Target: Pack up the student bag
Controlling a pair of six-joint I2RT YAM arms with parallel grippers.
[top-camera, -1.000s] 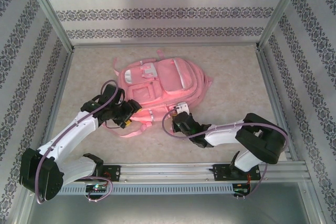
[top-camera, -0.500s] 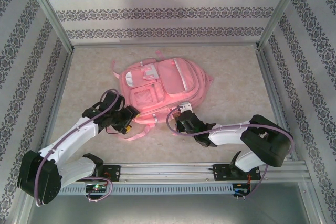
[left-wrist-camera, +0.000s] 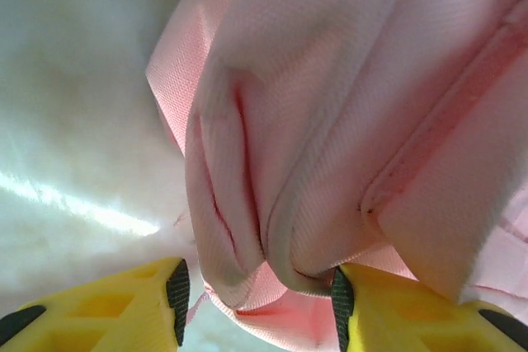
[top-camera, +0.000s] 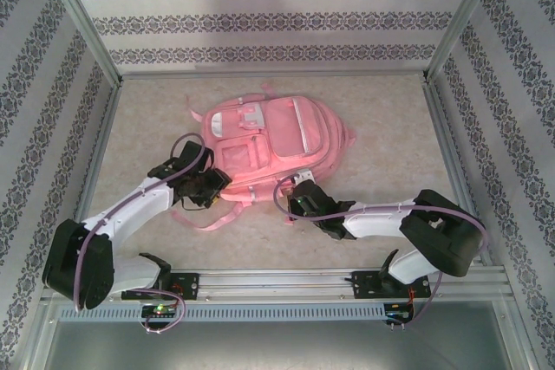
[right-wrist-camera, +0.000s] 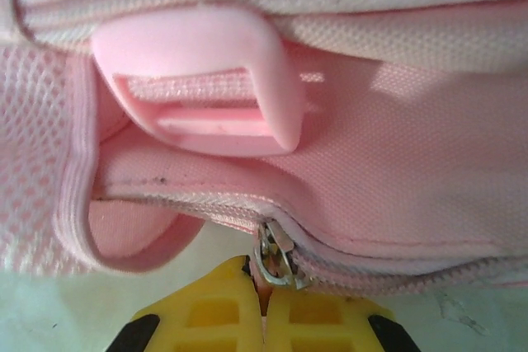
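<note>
The student bag point(top-camera: 277, 132) lies flat in the middle of the table, pink, pockets facing up. My left gripper point(top-camera: 215, 186) is at its near left corner. Its yellow fingers point(left-wrist-camera: 157, 307) stand open around a hanging fold of the bag's fabric point(left-wrist-camera: 346, 105); the right pad touches the fold, while the left pad is clear of it. My right gripper point(top-camera: 297, 199) is at the bag's near edge. In the right wrist view that gripper point(right-wrist-camera: 264, 282) is shut on the pink pull of a metal zipper slider point(right-wrist-camera: 278, 257), below a pink plastic buckle point(right-wrist-camera: 206, 80).
A loose pink strap point(top-camera: 208, 218) trails on the beige table toward the left arm. Metal frame posts and patterned walls enclose the table on three sides. An aluminium rail point(top-camera: 347, 282) runs along the near edge.
The bag has shifted and turned slightly, its top loop moving slightly right. The left arm swung inward with its gripper staying at the bag's corner. The right gripper drifted a little nearer.
</note>
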